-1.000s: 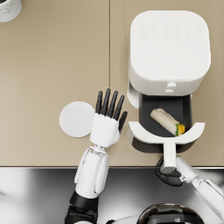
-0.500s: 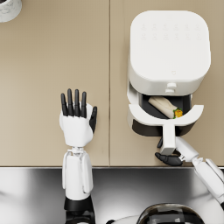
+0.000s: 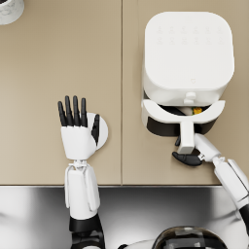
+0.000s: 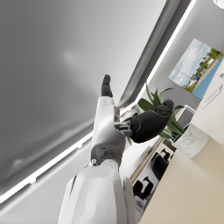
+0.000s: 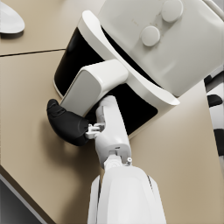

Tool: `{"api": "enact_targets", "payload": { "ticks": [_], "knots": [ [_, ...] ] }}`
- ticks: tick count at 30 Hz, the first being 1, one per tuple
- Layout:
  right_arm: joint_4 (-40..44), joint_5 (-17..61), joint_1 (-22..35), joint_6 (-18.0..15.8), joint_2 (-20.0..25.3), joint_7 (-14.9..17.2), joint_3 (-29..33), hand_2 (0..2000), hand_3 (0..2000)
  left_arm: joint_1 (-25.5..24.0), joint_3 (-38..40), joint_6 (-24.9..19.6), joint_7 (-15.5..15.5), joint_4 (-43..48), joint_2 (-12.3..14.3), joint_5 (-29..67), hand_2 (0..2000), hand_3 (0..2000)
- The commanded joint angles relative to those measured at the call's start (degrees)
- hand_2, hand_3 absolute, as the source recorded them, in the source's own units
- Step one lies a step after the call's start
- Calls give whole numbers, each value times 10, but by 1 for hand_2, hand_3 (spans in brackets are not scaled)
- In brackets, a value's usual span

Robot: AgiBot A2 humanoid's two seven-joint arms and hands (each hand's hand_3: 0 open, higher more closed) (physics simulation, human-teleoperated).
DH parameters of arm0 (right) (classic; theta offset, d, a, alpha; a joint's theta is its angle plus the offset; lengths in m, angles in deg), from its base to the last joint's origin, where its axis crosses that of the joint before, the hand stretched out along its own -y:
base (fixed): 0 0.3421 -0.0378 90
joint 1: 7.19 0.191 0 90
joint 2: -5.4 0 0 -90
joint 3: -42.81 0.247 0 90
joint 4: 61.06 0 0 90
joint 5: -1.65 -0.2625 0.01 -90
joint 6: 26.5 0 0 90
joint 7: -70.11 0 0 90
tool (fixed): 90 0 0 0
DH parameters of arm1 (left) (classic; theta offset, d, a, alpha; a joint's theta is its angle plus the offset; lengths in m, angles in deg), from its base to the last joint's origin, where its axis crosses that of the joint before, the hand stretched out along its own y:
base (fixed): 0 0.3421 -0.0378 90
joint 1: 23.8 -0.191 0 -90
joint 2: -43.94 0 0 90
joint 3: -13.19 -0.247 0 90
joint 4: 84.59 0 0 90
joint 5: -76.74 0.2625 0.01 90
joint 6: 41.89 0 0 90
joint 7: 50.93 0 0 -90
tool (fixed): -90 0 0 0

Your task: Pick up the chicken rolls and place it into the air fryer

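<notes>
The white air fryer (image 3: 187,53) stands at the back right of the tan counter. Its drawer (image 3: 182,113) is pushed almost fully in, and only an orange-yellow bit of the chicken rolls (image 3: 197,111) shows in the narrow gap. My right hand (image 3: 187,158) has its dark fingers curled and presses against the end of the drawer handle (image 3: 186,135); the right wrist view shows the hand (image 5: 70,124) against the handle (image 5: 94,85). My left hand (image 3: 78,131) holds nothing, fingers spread, over a white plate (image 3: 102,130). In the left wrist view this hand (image 4: 127,127) points upward.
A white marbled plant pot (image 3: 9,9) stands at the back left corner; the left wrist view also catches the pot (image 4: 192,140). The counter's front edge meets a steel strip (image 3: 146,209) close to my body.
The drawer has slid into the fryer, with my right hand following it and the roll now nearly hidden. My left hand swung left from beside the fryer to over the plate.
</notes>
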Motion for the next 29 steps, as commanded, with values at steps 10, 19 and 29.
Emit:
{"api": "enact_targets", "payload": {
  "ticks": [10,19,29],
  "knots": [
    [110,0,94,-34,139,-3,9,2000,2000,0,-1,0,0,-4,-2,0,0,0],
    [132,0,53,-45,81,-6,58,2000,2000,-1,-6,0,0,-6,-4,0,0,0],
    [131,0,56,-33,79,-4,50,2000,2000,-1,-7,0,0,-5,-4,0,0,0]
  ]
}}
